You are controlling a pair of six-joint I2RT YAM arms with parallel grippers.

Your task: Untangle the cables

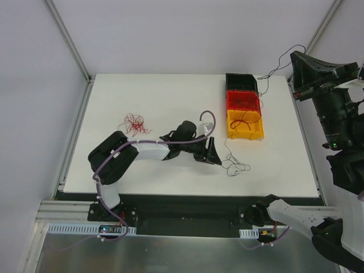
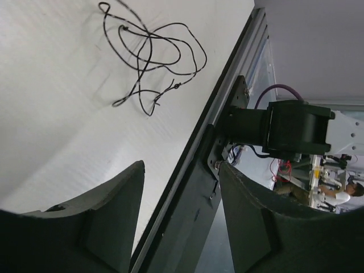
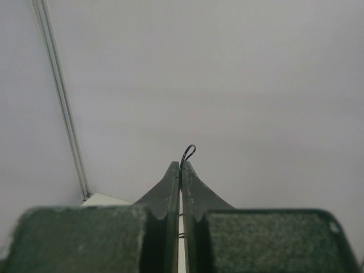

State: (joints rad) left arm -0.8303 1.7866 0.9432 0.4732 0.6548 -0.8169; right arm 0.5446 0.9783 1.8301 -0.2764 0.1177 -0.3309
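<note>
A loose tangle of black cable (image 1: 234, 166) lies on the white table (image 1: 170, 96), just right of my left gripper (image 1: 215, 157). In the left wrist view the tangle (image 2: 151, 57) lies ahead of the open, empty left gripper (image 2: 182, 170). A tangle of red cables (image 1: 135, 122) lies at the table's left. My right gripper (image 1: 298, 60) is raised high at the far right, shut on a thin black cable (image 1: 278, 62) that hangs down toward the bins. In the right wrist view a small loop of this cable (image 3: 189, 152) sticks out above the closed right gripper (image 3: 181, 168).
Three bins stand in a row at the table's back right: black (image 1: 242, 82), red (image 1: 243, 100) holding red wire, yellow (image 1: 245, 125) with a red strand and a black strand trailing out. The table's front edge rail (image 2: 187, 170) runs clear of the left gripper.
</note>
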